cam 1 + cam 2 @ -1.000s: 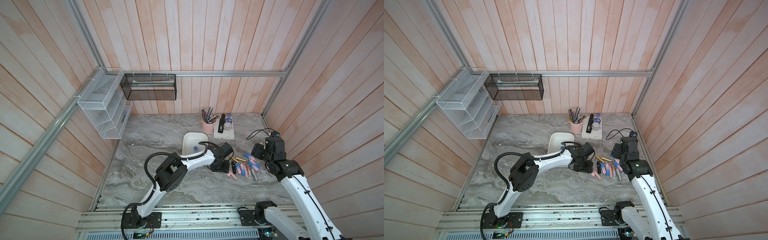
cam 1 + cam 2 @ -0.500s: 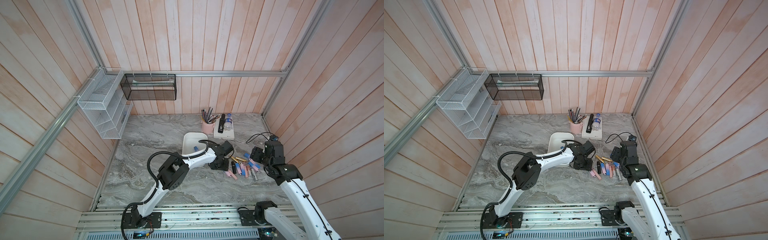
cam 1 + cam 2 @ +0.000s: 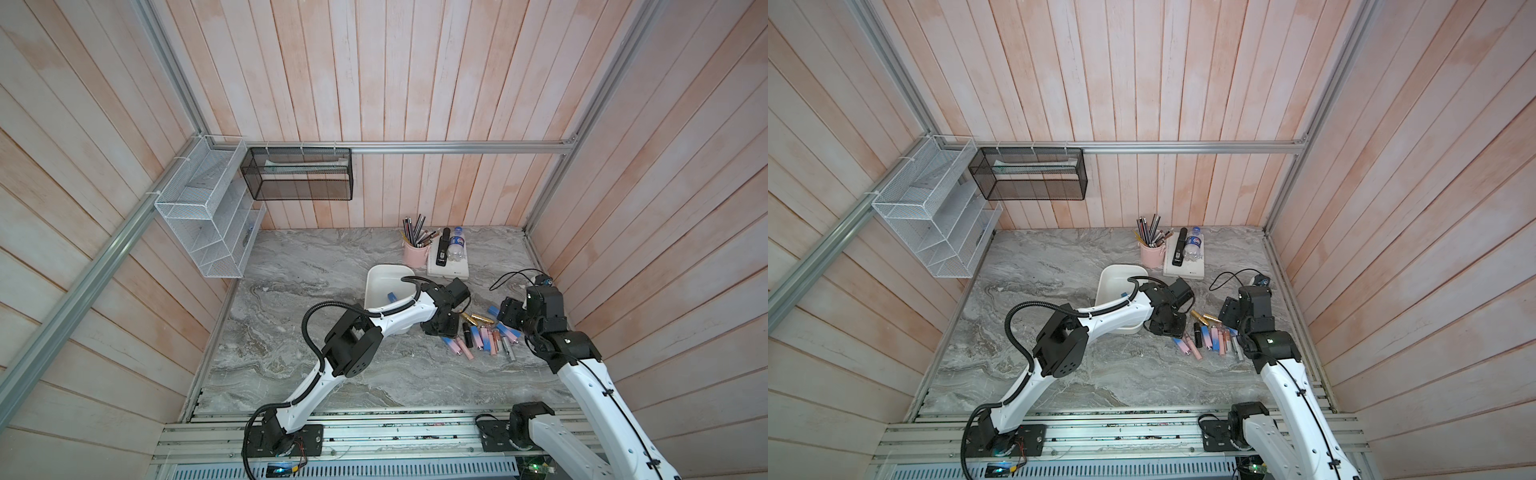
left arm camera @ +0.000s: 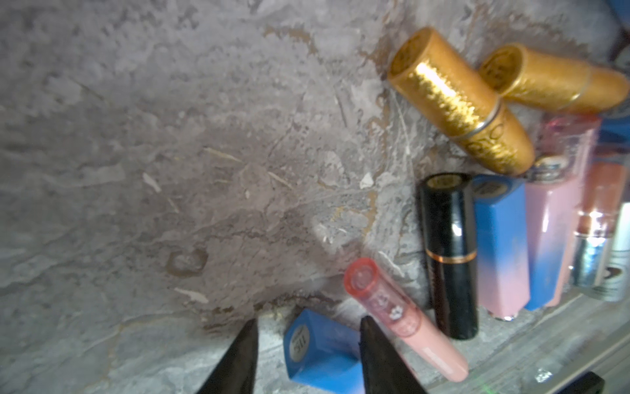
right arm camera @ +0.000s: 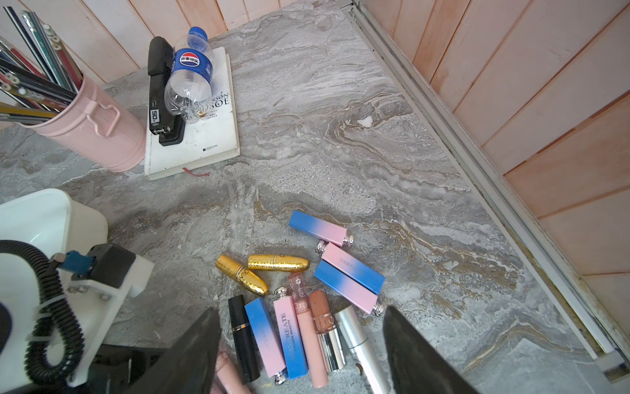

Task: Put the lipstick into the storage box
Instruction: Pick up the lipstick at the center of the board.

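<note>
Several lipsticks (image 3: pixel 482 336) lie in a loose pile right of the white storage box (image 3: pixel 384 270) (image 3: pixel 1117 270) in both top views. My left gripper (image 3: pixel 444 332) (image 4: pixel 310 320) is down at the pile's left end. Its jaws straddle a blue-and-pink lipstick (image 4: pixel 320 354); one finger touches it, and a gap shows at the other. A pink tube (image 4: pixel 402 320), a black one (image 4: pixel 446 252) and two gold ones (image 4: pixel 456 102) lie beside it. My right gripper (image 3: pixel 508 314) (image 5: pixel 300 308) hangs open above the pile's right side, holding nothing. One blue lipstick (image 3: pixel 391 296) lies inside the box.
A pink pen cup (image 3: pixel 415 253) and a white book (image 3: pixel 449 270) carrying a stapler and a bottle stand behind the pile. White (image 3: pixel 208 216) and black (image 3: pixel 297 174) wire baskets hang on the walls. A black cable (image 3: pixel 511 278) loops near the right wall rail.
My left jaws have narrowed around the blue-and-pink lipstick. The right gripper has shifted slightly over the pile and stayed open.
</note>
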Action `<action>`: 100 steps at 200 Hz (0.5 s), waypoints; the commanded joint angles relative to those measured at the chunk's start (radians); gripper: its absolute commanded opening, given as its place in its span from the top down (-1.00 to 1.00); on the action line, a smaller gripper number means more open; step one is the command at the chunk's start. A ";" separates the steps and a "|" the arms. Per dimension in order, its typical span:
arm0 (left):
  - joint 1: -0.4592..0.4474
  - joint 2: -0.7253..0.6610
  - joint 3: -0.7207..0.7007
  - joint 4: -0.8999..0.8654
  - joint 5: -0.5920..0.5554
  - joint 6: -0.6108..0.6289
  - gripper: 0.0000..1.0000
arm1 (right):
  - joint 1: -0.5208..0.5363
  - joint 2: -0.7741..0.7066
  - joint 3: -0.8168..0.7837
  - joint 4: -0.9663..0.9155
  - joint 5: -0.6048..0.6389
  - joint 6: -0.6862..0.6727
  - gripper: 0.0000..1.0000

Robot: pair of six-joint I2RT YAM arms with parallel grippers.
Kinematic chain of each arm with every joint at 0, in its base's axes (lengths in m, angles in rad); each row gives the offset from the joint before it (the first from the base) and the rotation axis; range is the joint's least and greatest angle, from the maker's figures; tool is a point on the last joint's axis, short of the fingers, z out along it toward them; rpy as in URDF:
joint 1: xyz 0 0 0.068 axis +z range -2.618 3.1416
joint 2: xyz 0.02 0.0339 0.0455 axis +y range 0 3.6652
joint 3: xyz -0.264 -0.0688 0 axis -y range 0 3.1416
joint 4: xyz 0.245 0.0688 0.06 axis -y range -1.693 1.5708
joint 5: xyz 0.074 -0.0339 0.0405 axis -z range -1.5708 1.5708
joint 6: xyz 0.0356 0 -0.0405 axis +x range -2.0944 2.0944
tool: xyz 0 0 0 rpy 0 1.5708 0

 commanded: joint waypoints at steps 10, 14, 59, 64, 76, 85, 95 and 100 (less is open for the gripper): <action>0.006 0.023 0.049 -0.120 -0.033 0.045 0.05 | -0.005 -0.015 -0.011 0.019 0.006 0.018 -0.52; 0.006 0.020 0.052 -0.127 -0.033 0.049 0.05 | -0.005 -0.015 -0.012 0.019 0.008 0.020 -0.52; 0.036 0.002 0.060 -0.182 0.022 0.052 0.03 | -0.005 -0.012 -0.023 0.025 0.021 0.023 -0.53; 0.036 -0.002 0.057 -0.179 0.030 0.050 0.01 | -0.005 -0.010 -0.024 0.025 0.017 0.021 -0.53; 0.032 -0.007 0.055 -0.172 0.045 0.049 -0.01 | -0.005 -0.001 -0.024 0.027 0.011 0.020 -0.53; 0.029 -0.012 0.048 -0.158 0.059 0.058 -0.02 | -0.005 0.010 -0.024 0.030 0.005 0.016 -0.53; 0.023 -0.018 0.035 -0.135 0.071 0.071 -0.05 | -0.005 0.020 -0.024 0.035 -0.002 0.011 -0.53; 0.023 -0.024 0.027 -0.123 0.074 0.082 -0.06 | -0.005 0.028 -0.022 0.037 -0.005 0.009 -0.53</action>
